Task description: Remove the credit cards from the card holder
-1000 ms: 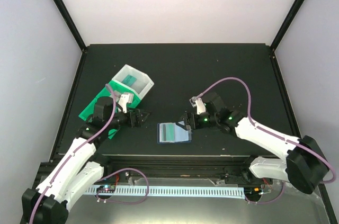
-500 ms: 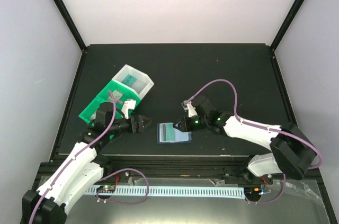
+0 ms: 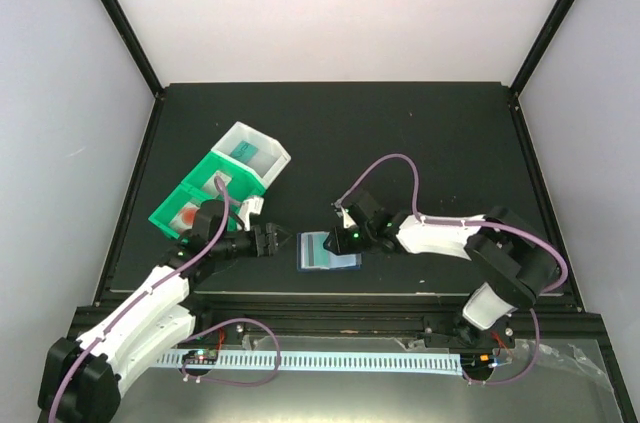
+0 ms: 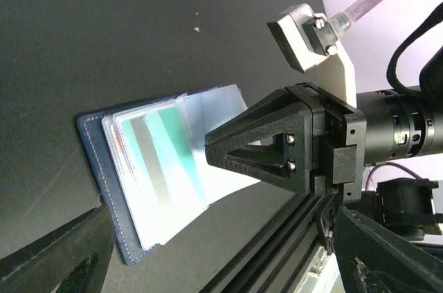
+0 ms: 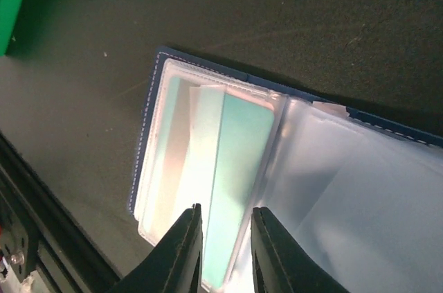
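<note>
The card holder [image 3: 328, 251] lies open and flat near the table's front edge, navy outside with clear pockets [image 5: 332, 189]. A teal credit card [image 5: 242, 147] with a grey stripe sits in its left pocket [image 4: 163, 168], and a pale one [image 5: 203, 140] overlaps it. My right gripper [image 3: 337, 240] is down on the holder. Its fingers stand a narrow gap apart with the teal card's near end between them [image 5: 227, 210]; whether they pinch it does not show. My left gripper [image 3: 283, 240] hovers open just left of the holder [image 4: 218, 220], empty.
A green bin [image 3: 172, 205] with a red-orange item [image 3: 188, 213] in one compartment sits at the left. A white bin [image 3: 268, 161] behind it holds a teal item [image 3: 245, 150]. The table's front rail [image 4: 291, 237] runs close under the holder.
My right gripper has slid left onto the open holder and its jaws have narrowed from wide to a small gap. My left gripper has moved right, closer to the holder's left edge.
</note>
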Motion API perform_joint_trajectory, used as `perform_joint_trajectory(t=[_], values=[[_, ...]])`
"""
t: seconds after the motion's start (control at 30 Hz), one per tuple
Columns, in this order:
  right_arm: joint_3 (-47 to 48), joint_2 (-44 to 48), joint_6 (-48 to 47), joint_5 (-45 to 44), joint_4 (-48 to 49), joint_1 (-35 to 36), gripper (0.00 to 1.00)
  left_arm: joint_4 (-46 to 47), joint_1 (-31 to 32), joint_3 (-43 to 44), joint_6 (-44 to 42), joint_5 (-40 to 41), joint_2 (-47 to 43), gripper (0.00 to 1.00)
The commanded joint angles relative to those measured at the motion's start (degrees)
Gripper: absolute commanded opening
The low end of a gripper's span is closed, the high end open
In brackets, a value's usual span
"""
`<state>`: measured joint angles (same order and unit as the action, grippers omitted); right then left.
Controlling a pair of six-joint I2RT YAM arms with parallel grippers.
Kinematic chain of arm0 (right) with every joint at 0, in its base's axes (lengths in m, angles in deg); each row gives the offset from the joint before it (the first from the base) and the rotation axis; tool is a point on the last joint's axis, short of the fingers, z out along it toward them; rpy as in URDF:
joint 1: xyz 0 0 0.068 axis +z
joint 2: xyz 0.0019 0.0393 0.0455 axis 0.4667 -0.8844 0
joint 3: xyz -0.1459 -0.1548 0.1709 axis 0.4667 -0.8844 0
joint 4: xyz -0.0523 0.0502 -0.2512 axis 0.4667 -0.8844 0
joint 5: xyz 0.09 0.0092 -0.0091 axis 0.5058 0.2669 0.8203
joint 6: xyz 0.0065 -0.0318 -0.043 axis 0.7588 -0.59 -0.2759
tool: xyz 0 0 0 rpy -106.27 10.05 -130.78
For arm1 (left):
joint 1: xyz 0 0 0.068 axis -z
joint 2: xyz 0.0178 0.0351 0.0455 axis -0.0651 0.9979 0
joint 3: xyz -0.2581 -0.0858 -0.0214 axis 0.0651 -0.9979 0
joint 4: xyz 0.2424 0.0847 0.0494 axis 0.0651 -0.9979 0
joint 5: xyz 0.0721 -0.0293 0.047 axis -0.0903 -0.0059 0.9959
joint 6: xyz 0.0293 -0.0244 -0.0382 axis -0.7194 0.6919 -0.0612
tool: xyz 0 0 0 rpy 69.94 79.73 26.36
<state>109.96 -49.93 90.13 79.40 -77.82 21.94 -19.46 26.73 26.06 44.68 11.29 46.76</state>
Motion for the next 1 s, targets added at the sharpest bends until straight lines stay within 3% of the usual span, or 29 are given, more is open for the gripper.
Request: perform_joint_trajectory(t=[0.0,0.37,0.97], values=[[1.6,-2.1,0.3,-1.6,1.8,0.8,0.22,5.4,1.2,-1.2,3.8,0.8,1.1,0.88],[-0.7,-5.3,0.6,-4.4,3.2,0.8,0.11,8.6,3.3,-2.9,7.0,2.4,4.7,0.85],[-4.2,-8.0,1.5,-3.7,7.3,0.9,0.03,28.1,7.1,-6.3,15.7,1.9,14.3,0.90]])
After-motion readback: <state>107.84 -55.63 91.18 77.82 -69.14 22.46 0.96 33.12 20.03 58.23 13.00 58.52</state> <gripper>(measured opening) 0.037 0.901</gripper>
